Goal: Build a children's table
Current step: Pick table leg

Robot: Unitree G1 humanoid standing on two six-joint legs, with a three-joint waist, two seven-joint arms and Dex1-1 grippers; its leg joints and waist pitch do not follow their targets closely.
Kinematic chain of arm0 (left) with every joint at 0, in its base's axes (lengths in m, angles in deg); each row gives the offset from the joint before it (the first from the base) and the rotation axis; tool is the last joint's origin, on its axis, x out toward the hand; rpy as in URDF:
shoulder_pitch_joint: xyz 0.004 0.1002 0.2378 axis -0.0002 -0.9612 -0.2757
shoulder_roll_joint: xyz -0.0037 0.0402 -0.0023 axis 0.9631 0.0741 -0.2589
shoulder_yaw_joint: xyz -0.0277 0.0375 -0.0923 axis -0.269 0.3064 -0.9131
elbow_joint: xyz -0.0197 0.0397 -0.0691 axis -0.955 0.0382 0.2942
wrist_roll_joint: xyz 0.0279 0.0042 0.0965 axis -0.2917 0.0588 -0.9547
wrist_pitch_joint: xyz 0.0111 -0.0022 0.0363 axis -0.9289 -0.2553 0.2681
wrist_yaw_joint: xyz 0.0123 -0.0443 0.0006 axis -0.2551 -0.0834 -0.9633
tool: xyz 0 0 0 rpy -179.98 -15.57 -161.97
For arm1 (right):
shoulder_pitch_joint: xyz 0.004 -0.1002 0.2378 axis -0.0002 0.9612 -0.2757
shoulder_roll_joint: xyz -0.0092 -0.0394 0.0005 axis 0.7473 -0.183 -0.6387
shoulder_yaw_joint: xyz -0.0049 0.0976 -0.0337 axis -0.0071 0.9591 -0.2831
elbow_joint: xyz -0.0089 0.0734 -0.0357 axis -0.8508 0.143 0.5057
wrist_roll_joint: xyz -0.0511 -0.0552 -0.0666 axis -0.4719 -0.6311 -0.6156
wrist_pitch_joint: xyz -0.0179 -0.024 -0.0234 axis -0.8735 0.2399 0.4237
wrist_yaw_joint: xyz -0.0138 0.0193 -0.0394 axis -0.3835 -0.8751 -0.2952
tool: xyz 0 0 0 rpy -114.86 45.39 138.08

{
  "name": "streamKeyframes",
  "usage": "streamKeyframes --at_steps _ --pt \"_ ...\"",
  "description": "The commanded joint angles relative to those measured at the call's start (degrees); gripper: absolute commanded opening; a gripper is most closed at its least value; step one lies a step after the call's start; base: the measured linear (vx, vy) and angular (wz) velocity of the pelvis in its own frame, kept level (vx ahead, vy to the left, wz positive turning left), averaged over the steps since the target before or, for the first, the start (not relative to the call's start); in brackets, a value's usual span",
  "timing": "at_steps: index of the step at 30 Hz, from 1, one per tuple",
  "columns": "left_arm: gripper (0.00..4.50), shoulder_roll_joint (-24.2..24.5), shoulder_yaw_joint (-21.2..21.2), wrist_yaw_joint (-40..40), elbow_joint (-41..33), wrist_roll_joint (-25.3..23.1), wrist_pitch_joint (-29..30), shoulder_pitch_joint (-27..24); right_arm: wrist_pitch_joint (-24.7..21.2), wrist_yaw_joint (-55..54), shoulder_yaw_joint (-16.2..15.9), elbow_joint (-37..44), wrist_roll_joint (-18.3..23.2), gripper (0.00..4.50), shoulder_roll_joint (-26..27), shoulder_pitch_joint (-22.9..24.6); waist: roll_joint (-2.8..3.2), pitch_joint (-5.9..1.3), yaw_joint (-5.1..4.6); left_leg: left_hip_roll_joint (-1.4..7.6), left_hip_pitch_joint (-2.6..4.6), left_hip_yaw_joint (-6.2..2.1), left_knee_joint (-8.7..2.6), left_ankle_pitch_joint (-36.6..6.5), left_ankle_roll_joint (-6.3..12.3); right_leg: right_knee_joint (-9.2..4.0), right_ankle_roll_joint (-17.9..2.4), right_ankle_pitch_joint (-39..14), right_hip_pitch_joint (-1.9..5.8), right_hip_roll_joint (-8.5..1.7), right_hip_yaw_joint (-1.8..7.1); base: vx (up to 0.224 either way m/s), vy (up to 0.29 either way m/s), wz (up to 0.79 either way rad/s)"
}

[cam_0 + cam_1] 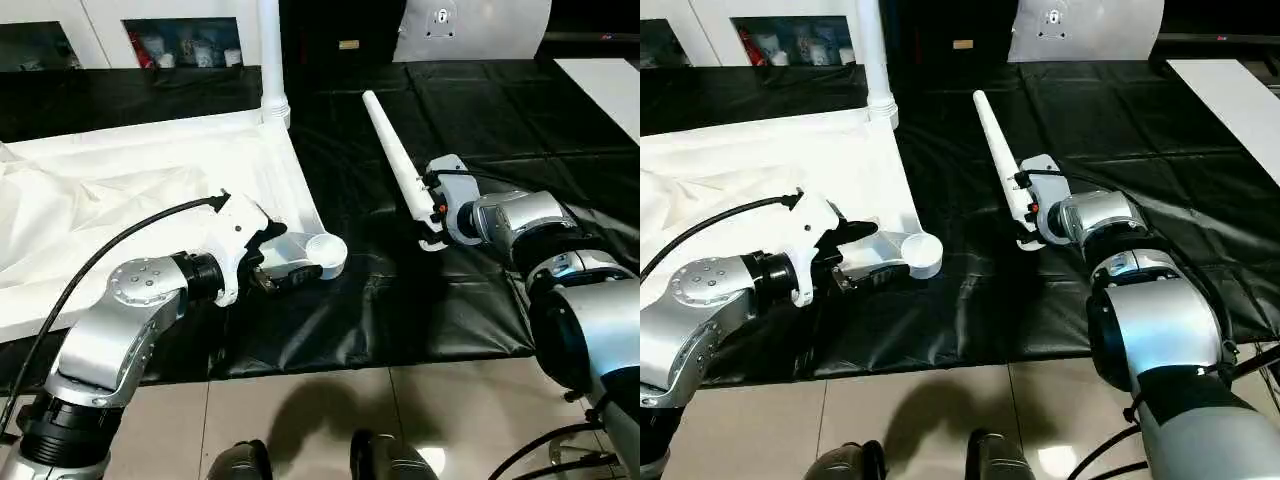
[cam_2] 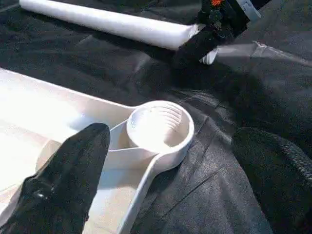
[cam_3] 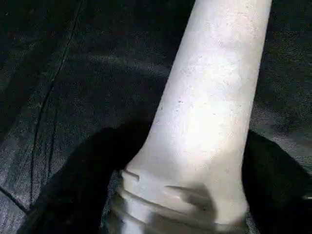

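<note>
Black sheet-covered workbench [image 1: 400, 300] over a tiled floor. The upturned white table top [image 1: 150, 190] lies at its left, 1 leg [image 1: 270, 60] already upright in the far socket. The left gripper [image 1: 262, 262] stands wide apart beside the empty near socket [image 2: 158, 127]. The right gripper [image 1: 1025, 222] straddles the threaded end of the loose leg [image 1: 395, 160]; whether it is clamped cannot be told. Risk: a loose hold lets the tapered leg roll or tip; misaligned entry could cross-thread.

White leg [image 3: 209, 112] between black fingers [image 3: 78, 190]
</note>
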Motion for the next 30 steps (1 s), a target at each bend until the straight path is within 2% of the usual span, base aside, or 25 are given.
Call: streamKeyframes --at_steps 1,6,10,12,15,19,20,21,23,24,25,26,27,29,30 --pt "4.50 -0.14 0.90 0.08 0.13 0.13 -0.19 -0.06 -1.09 0.15 0.41 0.24 0.57 3.25 0.45 1.18 0.31 -4.31 0.32 3.05 1.39 -1.49 -3.55 -14.66 2.54 -3.56 -12.44 -21.82 3.27 -4.45 2.71 0.000 0.000 0.00" --pt "4.50 -0.52 1.37 0.11 0.77 0.03 -0.33 0.55 -1.41 0.58 0.67 0.93 1.02 2.90 0.37 1.51 0.38 -4.38 0.28 3.03 1.34 -1.45 -3.52 -14.77 2.52 -3.59 -12.66 -21.42 3.30 -4.36 2.66 0.000 0.000 0.00" --pt "4.50 -0.63 1.51 0.26 1.05 0.00 -0.40 0.74 -1.50 -0.33 1.76 1.31 1.87 2.84 0.33 1.72 0.47 -4.58 0.33 3.06 1.41 -1.48 -3.49 -14.36 2.50 -3.45 -12.95 -20.42 3.38 -4.33 2.63 0.000 0.000 0.00" --pt "4.50 -0.74 1.61 0.51 1.31 -0.10 -0.52 0.83 -1.32 -3.89 3.49 1.94 3.03 2.83 0.14 2.12 0.42 -4.74 0.39 3.04 1.46 -1.42 -3.41 -13.76 2.51 -3.44 -13.15 -19.82 3.42 -4.39 2.67 0.000 0.000 0.00" --pt "4.50 -0.93 1.52 0.74 1.41 -0.13 -0.57 0.90 -2.75 -3.76 6.40 3.16 5.97 2.82 0.45 2.27 0.40 -4.81 0.48 3.03 1.42 -1.39 -3.39 -13.54 2.65 -3.40 -13.10 -19.56 3.51 -4.32 2.65 0.000 0.000 0.00" --pt "4.50 -1.37 1.31 0.99 1.86 -0.03 -0.88 1.24 -1.88 -4.85 10.01 6.30 9.38 2.82 1.37 3.54 0.29 -5.04 0.52 2.90 1.23 -1.29 -3.29 -12.28 3.15 -3.31 -13.16 -18.49 3.65 -4.30 2.59 0.000 0.000 0.00" --pt "4.50 -1.71 1.13 1.18 2.19 0.12 -1.09 1.41 -0.48 -6.29 12.80 8.06 12.06 2.81 2.17 4.25 0.42 -5.20 0.58 2.91 1.31 -1.23 -3.22 -12.14 3.31 -3.39 -13.05 -18.47 3.71 -4.39 2.63 0.000 0.000 0.00" --pt "4.50 -1.78 1.12 1.23 2.29 0.12 -1.14 1.48 0.25 -6.63 13.36 8.87 12.64 2.81 2.38 4.65 0.34 -5.35 0.57 2.92 1.33 -1.28 -3.16 -11.55 3.35 -3.22 -13.08 -18.00 3.71 -4.41 2.60 0.000 0.000 0.00" --pt "4.50 -2.09 1.08 1.50 2.76 0.17 -1.35 1.77 3.64 -7.31 16.57 12.69 16.14 2.81 3.69 6.54 0.32 -5.30 0.64 2.91 1.26 -1.21 -3.24 -11.12 3.65 -3.35 -12.93 -17.41 3.68 -4.38 2.64 0.000 0.000 0.00" --pt "4.50 -2.31 1.05 1.65 3.08 0.19 -1.48 1.94 5.61 -7.35 18.04 15.88 17.86 2.81 4.71 8.32 0.52 -5.43 0.72 2.94 1.38 -1.17 -3.24 -10.94 3.95 -3.30 -12.69 -16.48 3.64 -4.39 2.66 0.000 0.000 0.00" --pt "4.50 -2.42 1.09 1.69 3.28 0.16 -1.59 2.02 5.73 -7.34 18.20 17.42 18.18 2.81 5.07 9.30 0.71 -5.54 0.80 2.87 1.39 -1.26 -3.22 -10.36 4.05 -3.10 -12.82 -15.68 3.72 -4.28 2.62 0.000 0.000 0.00" --pt "4.50 -2.49 1.14 1.71 3.40 0.12 -1.65 2.06 5.54 -7.71 18.42 18.41 18.43 2.80 5.34 9.93 0.64 -5.59 0.84 2.94 1.45 -1.26 -3.30 -9.72 4.33 -3.08 -13.26 -14.74 3.67 -4.16 2.56 0.000 0.000 0.00" --pt "4.50 -2.68 1.27 1.73 3.59 0.07 -1.75 2.14 4.18 -8.92 19.98 20.67 19.99 2.80 6.28 11.17 0.92 -5.56 0.96 2.84 1.48 -1.27 -3.31 -9.56 4.29 -3.07 -13.53 -14.65 3.69 -4.14 2.56 0.000 0.000 0.00" --pt "4.50 -2.72 1.28 1.70 3.69 0.07 -1.80 2.18 3.70 -9.00 20.58 21.79 20.73 2.79 6.75 11.71 0.97 -5.59 1.06 2.79 1.56 -1.21 -3.29 -9.90 4.14 -3.15 -13.40 -14.92 3.73 -4.11 2.57 0.000 0.000 0.00" --pt "4.50 -3.13 1.27 1.67 3.98 0.17 -1.95 2.44 2.99 -10.34 23.08 26.30 23.56 2.79 8.82 13.71 0.89 -5.42 1.22 2.74 1.53 -1.16 -3.42 -10.19 4.03 -3.43 -12.94 -15.48 3.73 -4.10 2.65 0.000 0.000 0.00"
